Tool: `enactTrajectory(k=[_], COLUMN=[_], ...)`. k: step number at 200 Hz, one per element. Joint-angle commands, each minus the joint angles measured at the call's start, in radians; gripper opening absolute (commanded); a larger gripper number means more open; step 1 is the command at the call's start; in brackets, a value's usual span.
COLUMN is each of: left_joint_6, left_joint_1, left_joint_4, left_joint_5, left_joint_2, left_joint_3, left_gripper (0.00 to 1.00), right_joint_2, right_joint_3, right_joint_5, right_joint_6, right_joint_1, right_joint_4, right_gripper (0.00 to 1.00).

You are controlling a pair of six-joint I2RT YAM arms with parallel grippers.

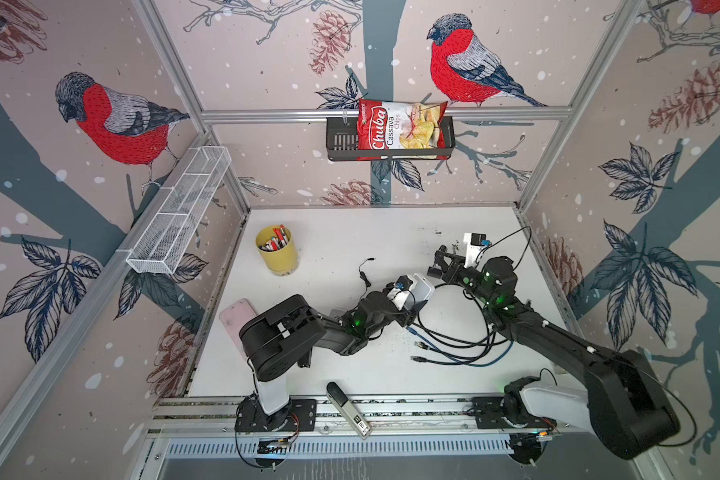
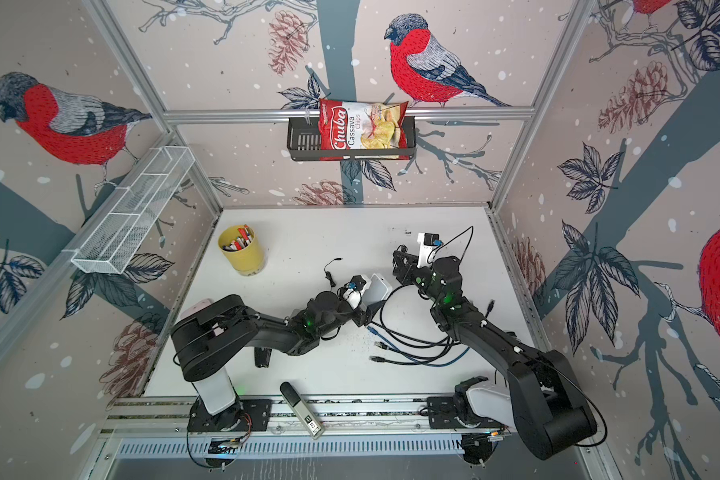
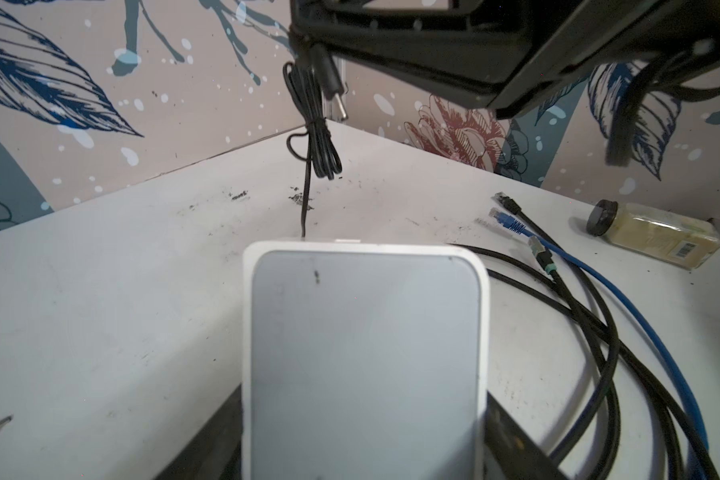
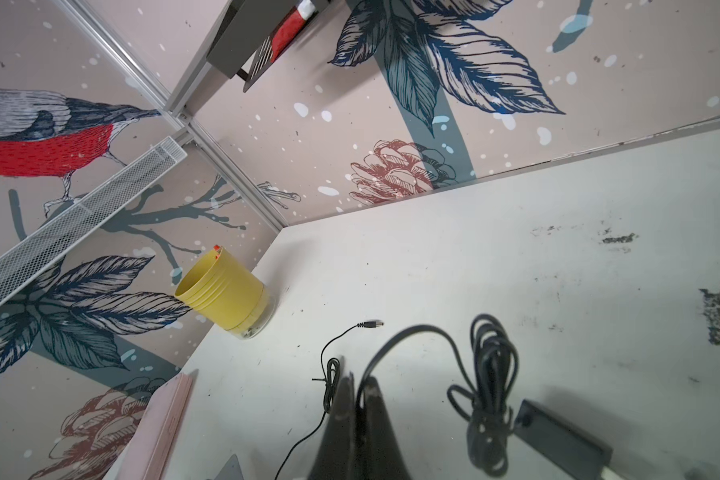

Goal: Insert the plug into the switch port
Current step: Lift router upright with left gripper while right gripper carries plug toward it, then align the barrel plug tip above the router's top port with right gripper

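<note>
The switch [image 3: 366,353] is a flat white box, also seen in both top views [image 1: 424,291] [image 2: 380,286]. My left gripper [image 3: 364,457] [image 1: 412,305] is shut on it, one black finger against each side. The plug [image 3: 329,79] is a black barrel plug that points down, above and beyond the switch's far edge. My right gripper [image 4: 360,395] [image 1: 440,252] [image 2: 399,254] is shut on it. Its cable loops out between the shut fingers to a tied bundle [image 4: 491,374] and a black adapter [image 4: 558,432]. The switch's ports are hidden.
Blue and black network cables [image 1: 454,345] lie coiled right of the switch. A thin black cable [image 1: 366,270], a yellow pen cup [image 1: 276,249] and a pink phone [image 1: 234,320] are on the left. A jar [image 3: 657,232] lies near the right wall. A remote [image 1: 348,409] rests on the front rail.
</note>
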Motion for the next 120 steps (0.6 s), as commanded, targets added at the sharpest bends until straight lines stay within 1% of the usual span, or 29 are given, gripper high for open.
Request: enactTrajectory(k=[1, 30, 44, 54, 64, 89, 120], left_joint_6=[0.056, 0.067, 0.096, 0.098, 0.098, 0.095, 0.09], left_joint_1=[-0.003, -0.005, -0.006, -0.007, -0.007, -0.006, -0.006], left_joint_4=[0.229, 0.416, 0.5, 0.565, 0.605, 0.595, 0.573], left_joint_5=[0.02, 0.035, 0.07, 0.074, 0.08, 0.088, 0.067], left_joint_2=[0.02, 0.07, 0.092, 0.109, 0.122, 0.132, 0.132], left_joint_3=[-0.028, -0.073, -0.096, -0.111, -0.118, -0.107, -0.093], left_gripper=[0.23, 0.21, 0.2, 0.2, 0.19, 0.17, 0.15], right_joint_2=[-0.016, -0.028, -0.035, -0.043, -0.054, -0.081, -0.114], right_joint_3=[-0.012, -0.04, -0.054, -0.069, -0.086, -0.105, -0.122], right_joint_5=[-0.031, -0.054, -0.059, -0.065, -0.074, -0.096, -0.101], right_joint_6=[-0.031, -0.03, -0.031, -0.027, -0.023, -0.026, -0.027], right_joint_1=[0.009, 0.018, 0.019, 0.021, 0.021, 0.026, 0.038], right_joint_4=[0.07, 0.106, 0.116, 0.133, 0.157, 0.167, 0.165], right_gripper=[0.03, 0.02, 0.02, 0.02, 0.02, 0.02, 0.02])
